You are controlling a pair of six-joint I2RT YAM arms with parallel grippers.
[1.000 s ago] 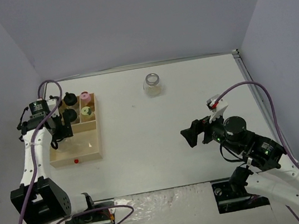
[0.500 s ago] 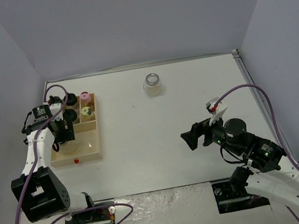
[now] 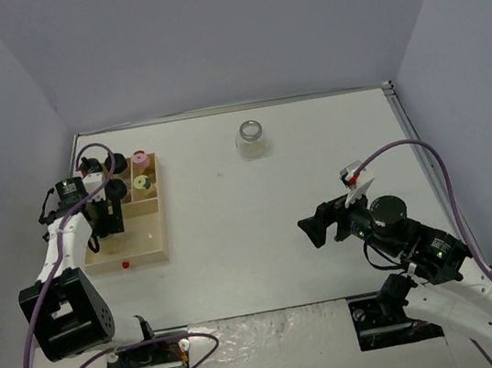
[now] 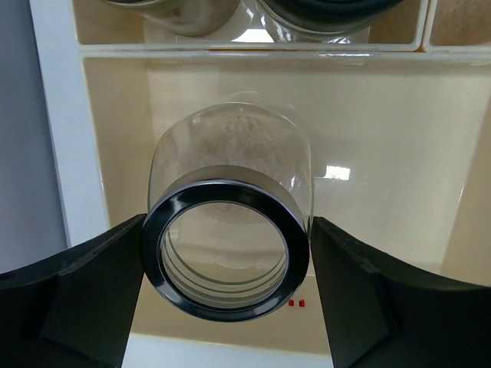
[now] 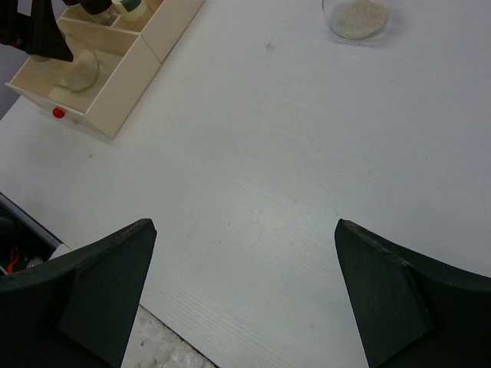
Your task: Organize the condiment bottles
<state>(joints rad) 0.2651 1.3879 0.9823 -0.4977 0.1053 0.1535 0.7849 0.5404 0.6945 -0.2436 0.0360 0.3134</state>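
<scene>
My left gripper (image 3: 108, 219) hangs over the large near compartment of the pale wooden tray (image 3: 149, 245). In the left wrist view the gripper (image 4: 226, 257) is shut on a wide jar (image 4: 230, 176) with a clear, black-rimmed lid and tan powder, held down inside that compartment. Two black-capped jars (image 3: 116, 161) (image 3: 115, 191), a pink-capped jar (image 3: 139, 159) and a yellow-green-capped jar (image 3: 142, 184) stand in the tray's far compartments. A second wide jar (image 3: 251, 138) stands alone at the back middle and also shows in the right wrist view (image 5: 357, 17). My right gripper (image 3: 314, 227) is open and empty above bare table.
A small red mark (image 3: 126, 265) sits at the tray's near edge. The tray lies close to the left wall. A metal rail (image 3: 395, 97) runs along the table's right edge. White table surface (image 5: 253, 153) lies between the tray and my right gripper.
My left gripper has shifted a little toward the near side over the tray's large compartment, jar in hand. The right arm has barely moved.
</scene>
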